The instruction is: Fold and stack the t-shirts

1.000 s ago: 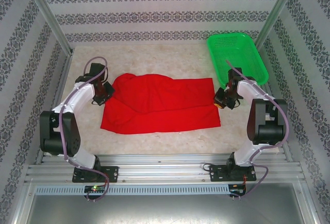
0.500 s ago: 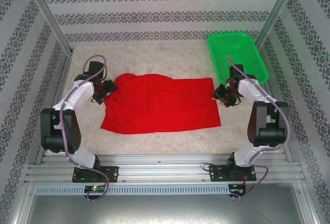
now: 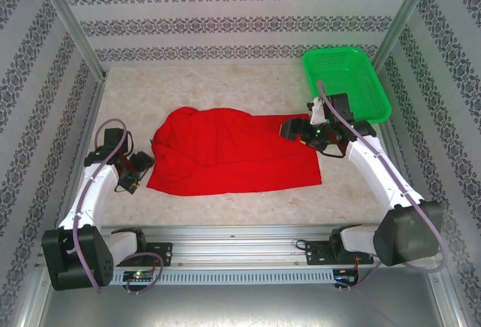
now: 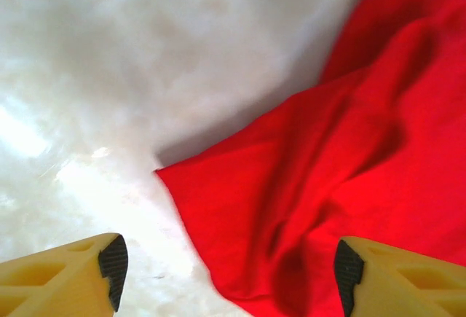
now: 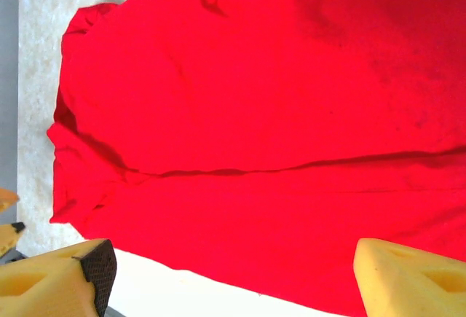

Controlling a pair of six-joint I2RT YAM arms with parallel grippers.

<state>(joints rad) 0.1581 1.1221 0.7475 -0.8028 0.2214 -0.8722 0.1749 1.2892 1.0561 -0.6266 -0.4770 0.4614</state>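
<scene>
Red t-shirt [image 3: 233, 154]: lying in the middle of the table [image 3: 225, 86], plain red side showing, left end bunching up a little.
Left gripper [image 3: 141, 163]: hanging low at the shirt's near left edge, jaws standing wide apart, gripping nothing.
Shirt corner [image 4: 218, 193]: lying flat on the table between the left gripper's yellow fingers [image 4: 73, 273].
Right gripper [image 3: 289, 128]: hovering over the shirt's far right corner, jaws standing wide apart, gripping nothing.
Green basket [image 3: 347, 79]: sitting at the far right, apart from the shirt.

Green mesh basket [image 3: 343, 71] sits at far-right corner of marbled table [image 3: 225, 86].
</scene>
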